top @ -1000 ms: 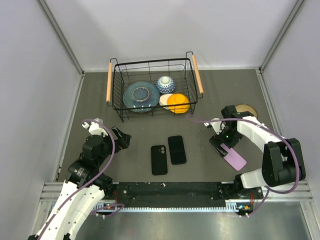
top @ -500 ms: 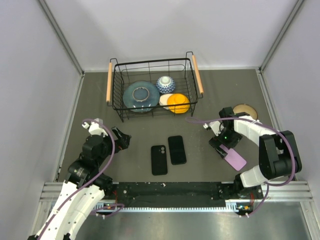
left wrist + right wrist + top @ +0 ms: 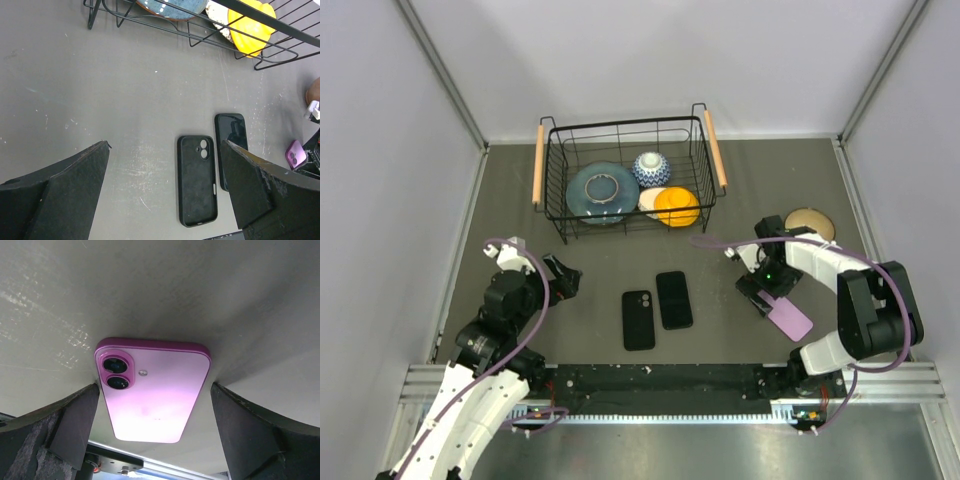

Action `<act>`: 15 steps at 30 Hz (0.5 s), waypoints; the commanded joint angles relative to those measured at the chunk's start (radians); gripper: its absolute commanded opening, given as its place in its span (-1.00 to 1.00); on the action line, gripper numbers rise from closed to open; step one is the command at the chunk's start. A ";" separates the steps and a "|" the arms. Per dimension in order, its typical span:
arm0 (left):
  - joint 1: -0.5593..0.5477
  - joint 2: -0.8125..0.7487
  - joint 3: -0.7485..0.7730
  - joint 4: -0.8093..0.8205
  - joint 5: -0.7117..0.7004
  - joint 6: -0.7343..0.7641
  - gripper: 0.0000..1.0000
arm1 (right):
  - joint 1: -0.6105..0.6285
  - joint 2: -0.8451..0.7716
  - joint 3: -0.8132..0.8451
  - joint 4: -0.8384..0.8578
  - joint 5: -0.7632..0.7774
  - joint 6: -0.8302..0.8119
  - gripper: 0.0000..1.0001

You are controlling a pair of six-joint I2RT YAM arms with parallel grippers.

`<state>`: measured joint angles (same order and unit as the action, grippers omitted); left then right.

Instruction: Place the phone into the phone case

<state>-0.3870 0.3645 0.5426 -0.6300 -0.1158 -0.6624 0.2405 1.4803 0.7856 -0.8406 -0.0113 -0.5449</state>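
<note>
- Glossy black rectangular phone lies on the grey counter, long axis running near-to-far. In the left wrist view a finger hides its near end.
- Matte black shell case lies just left of it, parallel, camera hole at the far end.
- Left pincer gapes, empty.
- Right pincer is spread astride a purple phone; contact is unclear.

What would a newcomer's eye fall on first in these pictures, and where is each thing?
The purple phone stands out most, lying camera side up on the right, between the fingers of the right hand. Next comes the wire basket at the far middle, holding a blue plate, a patterned bowl and an orange dish. Near the front middle, the black phone and its case lie side by side.
</note>
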 commanded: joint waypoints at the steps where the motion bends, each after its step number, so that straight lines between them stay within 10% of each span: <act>1: -0.001 -0.016 0.017 0.021 0.004 0.003 0.96 | 0.014 -0.003 -0.020 0.069 0.036 0.017 0.87; 15: -0.004 -0.010 0.005 0.068 0.109 0.014 0.74 | 0.034 -0.040 0.015 0.098 -0.056 0.063 0.51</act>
<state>-0.3870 0.3534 0.5426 -0.6304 -0.1024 -0.6628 0.2619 1.4776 0.7792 -0.8227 0.0166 -0.4751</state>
